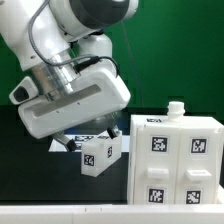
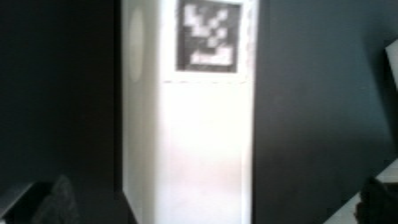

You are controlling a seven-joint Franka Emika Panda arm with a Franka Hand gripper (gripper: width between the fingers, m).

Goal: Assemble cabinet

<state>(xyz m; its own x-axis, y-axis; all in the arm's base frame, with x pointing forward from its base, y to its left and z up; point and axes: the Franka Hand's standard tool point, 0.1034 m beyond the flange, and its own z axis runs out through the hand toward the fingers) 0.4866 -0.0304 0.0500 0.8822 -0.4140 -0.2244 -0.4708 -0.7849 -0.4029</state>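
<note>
A small white cabinet panel [image 1: 100, 155] with black-and-white tags stands on the dark table, just under my hand. In the wrist view it is a long white piece [image 2: 192, 130] with a tag at its far end. My gripper [image 2: 214, 208] is open. Its dark fingertips [image 2: 50, 200] show on either side of the panel, with dark gaps between them and the piece. In the exterior view the fingers show below the white hand [image 1: 80, 100]. The large white cabinet body [image 1: 178, 155], with several tags, stands at the exterior view's right.
The marker board [image 1: 62, 145] lies flat on the table, partly hidden behind the small panel. A green wall stands at the back. The light front edge of the table [image 1: 60, 212] runs along the bottom. A small white knob [image 1: 176, 106] sits on top of the cabinet body.
</note>
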